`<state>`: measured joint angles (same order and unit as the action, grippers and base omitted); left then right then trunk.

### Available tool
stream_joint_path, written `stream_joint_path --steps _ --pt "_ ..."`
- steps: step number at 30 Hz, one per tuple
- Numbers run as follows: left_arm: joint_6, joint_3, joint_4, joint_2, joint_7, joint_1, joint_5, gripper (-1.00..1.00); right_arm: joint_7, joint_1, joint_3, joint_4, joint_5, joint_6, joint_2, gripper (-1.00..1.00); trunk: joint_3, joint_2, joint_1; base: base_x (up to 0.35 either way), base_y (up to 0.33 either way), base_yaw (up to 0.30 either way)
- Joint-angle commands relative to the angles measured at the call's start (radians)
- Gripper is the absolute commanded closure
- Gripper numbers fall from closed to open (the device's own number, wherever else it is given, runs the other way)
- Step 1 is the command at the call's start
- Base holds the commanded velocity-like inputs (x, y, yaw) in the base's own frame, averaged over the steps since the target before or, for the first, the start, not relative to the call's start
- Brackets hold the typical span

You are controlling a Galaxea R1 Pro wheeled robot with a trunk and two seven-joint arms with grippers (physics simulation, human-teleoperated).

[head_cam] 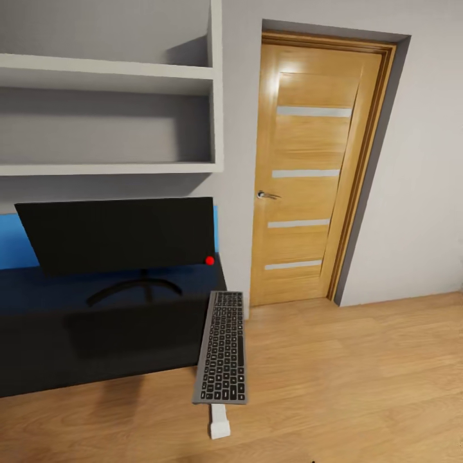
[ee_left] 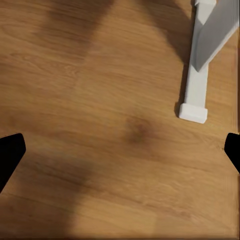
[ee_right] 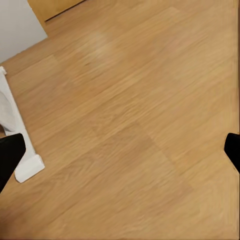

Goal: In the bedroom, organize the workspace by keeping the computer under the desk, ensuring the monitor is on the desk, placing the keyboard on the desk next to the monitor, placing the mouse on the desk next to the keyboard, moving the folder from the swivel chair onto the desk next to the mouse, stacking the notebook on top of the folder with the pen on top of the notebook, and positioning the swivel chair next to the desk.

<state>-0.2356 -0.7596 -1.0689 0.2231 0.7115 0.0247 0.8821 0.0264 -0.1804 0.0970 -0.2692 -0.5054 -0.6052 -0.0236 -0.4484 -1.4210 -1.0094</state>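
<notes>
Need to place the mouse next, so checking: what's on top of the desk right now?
The monitor stands on the desk, and the keyboard lies lengthwise at its right end, hanging well past the front edge. The screen hides the desktop behind it; no mouse seen.

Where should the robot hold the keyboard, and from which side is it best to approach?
Probably the near short end, coming from the front. The keyboard is slim and flat, lies lengthwise away from the robot at the desk's right end, and its near end seems to jut past the desk front, leaving room above and below.
</notes>
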Motion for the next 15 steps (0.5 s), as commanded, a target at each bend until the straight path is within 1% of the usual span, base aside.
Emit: stream_joint_path --steps 1,15 --pt "-0.007 -0.003 0.0 0.001 0.003 0.0 0.009 -1.0 0.003 0.0 0.008 0.001 -0.009 -0.003 0.001 -1.0 -0.001 -0.001 0.0 0.0 -0.312 0.0" --pt "-0.007 -0.003 0.007 0.001 0.002 -0.001 0.009 -1.0 0.003 0.0 0.009 0.001 -0.007 -0.002 0.001 -1.0 -0.001 -0.001 0.0 0.0 -0.312 0.0"
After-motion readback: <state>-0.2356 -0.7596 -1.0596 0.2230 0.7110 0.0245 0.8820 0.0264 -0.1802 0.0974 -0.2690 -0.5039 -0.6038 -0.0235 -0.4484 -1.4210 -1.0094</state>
